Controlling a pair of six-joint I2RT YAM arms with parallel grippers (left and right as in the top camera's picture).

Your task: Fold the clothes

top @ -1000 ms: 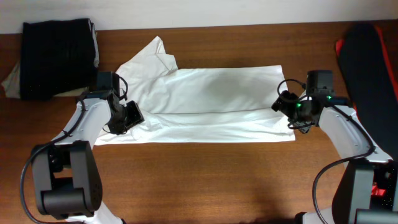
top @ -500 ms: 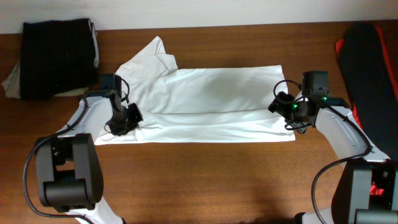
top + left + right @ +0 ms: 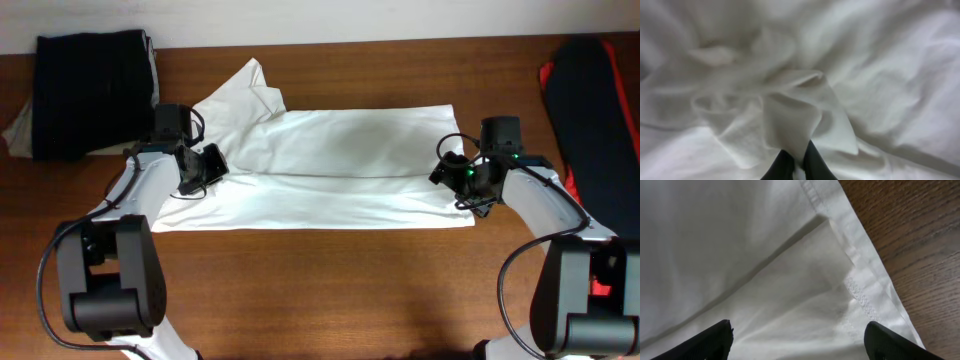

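The broad strip of bare worktop (image 3: pixel 320 290) in front of the white garment (image 3: pixel 350 160) lies open to both my arms. At the back left, the folded black garment (image 3: pixel 95 95) fills the corner, near my left gripper (image 3: pixel 205 168). Along the right edge lie the black and red clothes (image 3: pixel 595 100), well apart from my right gripper (image 3: pixel 450 178), with bare wood between.

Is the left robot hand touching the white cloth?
Touching. The left wrist view shows the left gripper pinched shut on a raised fold of the white garment, with fabric between its dark tips.
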